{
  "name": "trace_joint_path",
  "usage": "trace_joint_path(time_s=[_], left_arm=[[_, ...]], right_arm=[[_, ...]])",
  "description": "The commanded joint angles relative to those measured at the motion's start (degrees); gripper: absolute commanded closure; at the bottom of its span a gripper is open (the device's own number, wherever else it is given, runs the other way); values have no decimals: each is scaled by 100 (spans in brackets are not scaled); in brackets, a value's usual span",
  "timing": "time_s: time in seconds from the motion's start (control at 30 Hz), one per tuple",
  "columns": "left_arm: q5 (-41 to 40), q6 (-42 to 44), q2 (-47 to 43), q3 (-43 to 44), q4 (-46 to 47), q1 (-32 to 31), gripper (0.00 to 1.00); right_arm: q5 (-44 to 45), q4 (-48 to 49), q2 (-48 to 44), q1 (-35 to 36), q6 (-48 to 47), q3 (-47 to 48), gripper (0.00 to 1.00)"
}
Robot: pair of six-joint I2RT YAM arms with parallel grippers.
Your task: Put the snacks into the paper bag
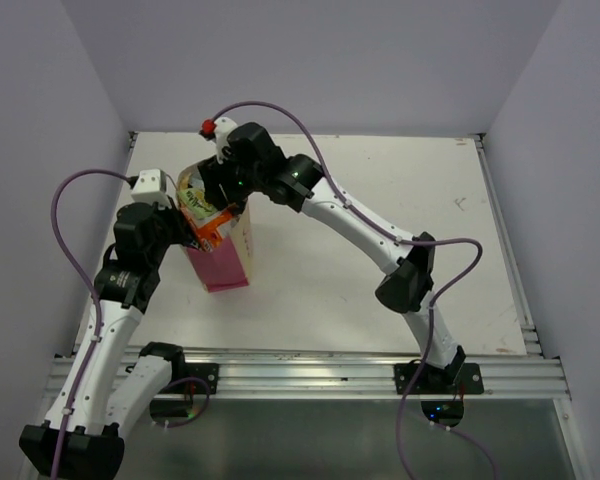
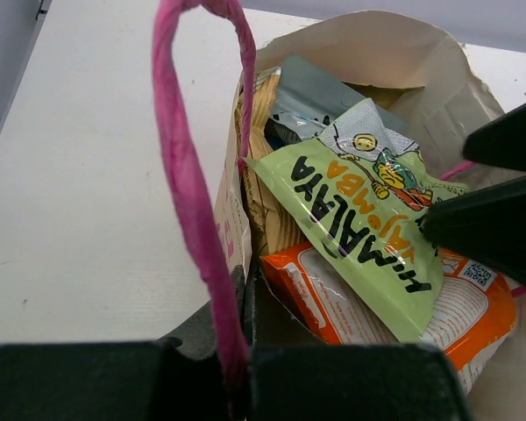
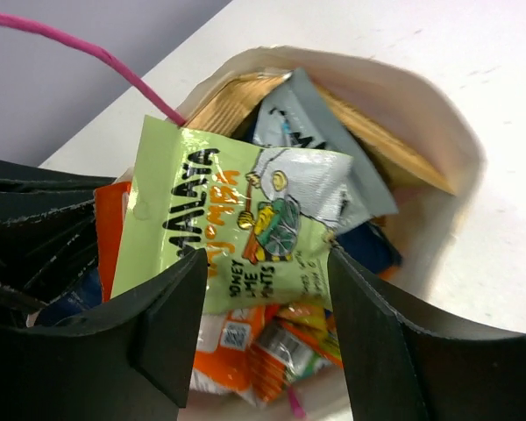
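Atop the bag (image 1: pixel 225 265), green packet (image 3: pixel 219 210) lies under open right end effector (image 3: pixel 263 289); left end effector (image 2: pixel 245 351) pinches handle (image 2: pixel 188 193). Next, lift away.

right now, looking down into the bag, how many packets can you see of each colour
green packet: 1
orange pack: 1
silver-grey packet: 1
tan chip bag: 1
dark blue bag: 1
yellow-red-green packet: 1
total: at least 6 in view inside the paper bag; more may be hidden underneath
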Motion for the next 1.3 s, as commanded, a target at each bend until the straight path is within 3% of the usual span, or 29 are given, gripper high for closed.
trace_joint_path(time_s=[0.0,0.23,0.67,0.77,0.8,0.87,1.07,1.27], left_arm=[[136,-158,58,-72,228,-38,100],[224,-185,102,-169,395,-38,100],[250,-149,155,-169,475,-38,100],[276,-141,181,-169,492,-47,100],[303,-132,190,-161,510,-38,100],[408,-132,172,-117,536,-38,100],[488,-290,181,568,449,-143,100],[-240,-623,514,1087,518,-1152,100]], right_arm=[[833,-193,-997,-3,-364,60,39],[1370,-203,-1438,-196,-171,-1143,47],[1054,-211,-954,-258,-4,-1400,56],[1019,-255,-902,-267,-12,-1418,73],[1019,-273,-901,-267,-13,-1409,89],[1062,-360,-901,-258,-48,-1321,100],[1369,-1019,-1024,-267,-188,-742,100],[1642,-1564,-1358,-267,-92,-653,100]])
